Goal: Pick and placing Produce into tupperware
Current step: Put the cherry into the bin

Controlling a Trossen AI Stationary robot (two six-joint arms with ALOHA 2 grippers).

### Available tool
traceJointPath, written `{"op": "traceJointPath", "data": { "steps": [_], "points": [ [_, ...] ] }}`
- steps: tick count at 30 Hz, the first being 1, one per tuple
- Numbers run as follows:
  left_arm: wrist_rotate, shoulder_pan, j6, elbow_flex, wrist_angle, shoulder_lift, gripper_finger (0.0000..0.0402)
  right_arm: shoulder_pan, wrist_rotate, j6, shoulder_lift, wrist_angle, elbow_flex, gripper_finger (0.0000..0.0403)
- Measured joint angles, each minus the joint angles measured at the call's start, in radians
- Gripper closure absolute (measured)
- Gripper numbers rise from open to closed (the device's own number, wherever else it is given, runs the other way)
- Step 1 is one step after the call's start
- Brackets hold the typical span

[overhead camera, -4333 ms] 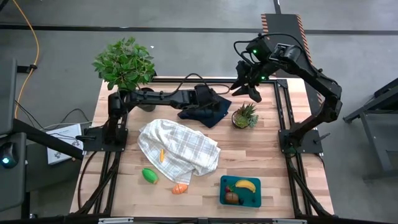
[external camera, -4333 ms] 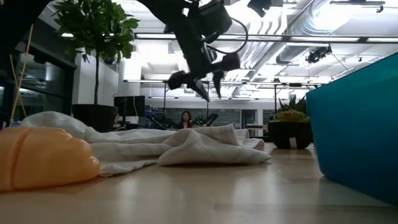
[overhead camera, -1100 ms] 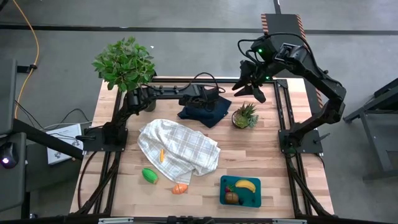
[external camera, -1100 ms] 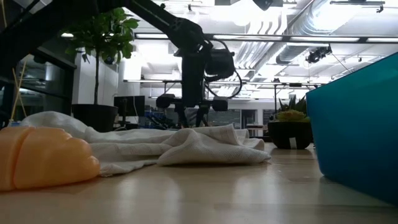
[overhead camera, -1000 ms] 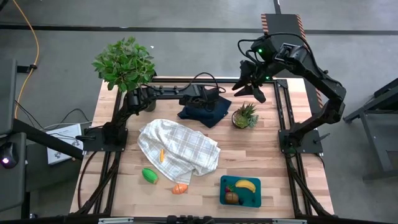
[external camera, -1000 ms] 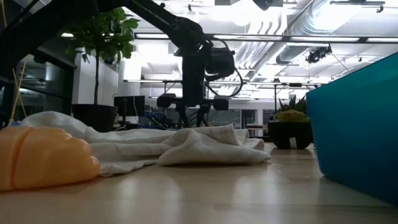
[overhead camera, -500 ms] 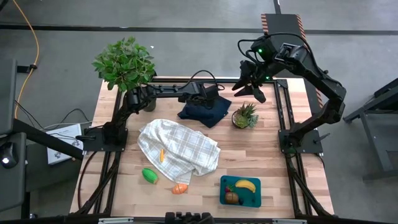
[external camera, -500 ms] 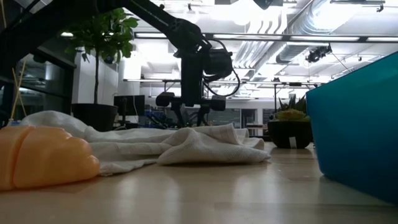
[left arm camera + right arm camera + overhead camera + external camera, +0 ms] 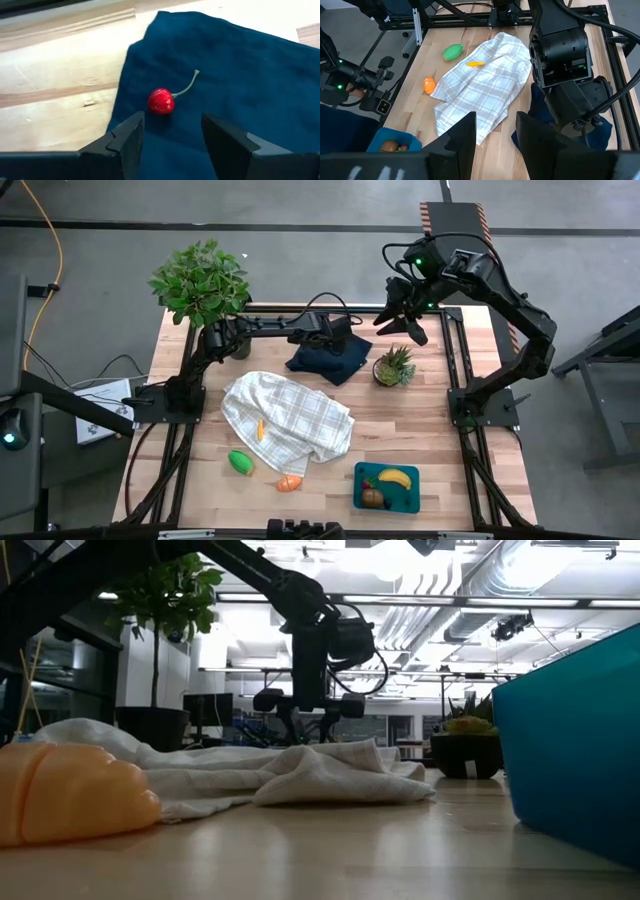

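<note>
Left wrist view: left tool (image 9: 170, 132) spread above cherry (image 9: 161, 101) on navy cloth (image 9: 240, 75); right tool (image 9: 495, 131) raised, spread.

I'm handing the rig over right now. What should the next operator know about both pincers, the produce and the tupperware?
Left pincer: open, low over the navy cloth, a red cherry just ahead of its fingers.
Right pincer: open, empty, raised at the far right.
Done: banana and a brown piece lie in the tupperware.
Left: cherry, green piece, orange piece, small orange piece on the checked towel.
</note>
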Motion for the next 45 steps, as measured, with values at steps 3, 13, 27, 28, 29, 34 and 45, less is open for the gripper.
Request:
{"op": "traceJointPath", "data": {
  "steps": [3,13,27,28,29,34,45],
  "points": [
    [0.028,0.007,0.002,0.000,0.007,0.000,0.0226,0.000,0.000,0.000,-0.008,0.000,0.000,0.0274],
    [0.106,0.030,0.008,0.000,0.011,0.000,0.0227,0.000,0.000,-0.001,-0.023,0.000,0.000,0.0274],
    [0.193,0.057,0.007,0.000,0.010,-0.001,0.0228,0.000,0.000,-0.007,-0.023,0.001,0.000,0.0274],
    [0.203,0.064,0.006,0.000,0.010,-0.001,0.0229,0.000,-0.001,-0.008,-0.023,0.001,0.000,0.0274],
    [0.207,0.067,0.003,0.000,0.010,-0.001,0.0230,0.000,0.000,-0.008,-0.023,0.001,0.000,0.0274],
    [0.225,0.082,0.003,0.000,0.007,-0.001,0.0231,0.000,0.000,-0.009,-0.023,0.001,0.000,0.0274],
    [0.283,0.105,0.002,0.000,0.005,-0.001,0.0232,0.000,0.000,-0.010,-0.023,0.001,0.000,0.0274]
  ]
}}
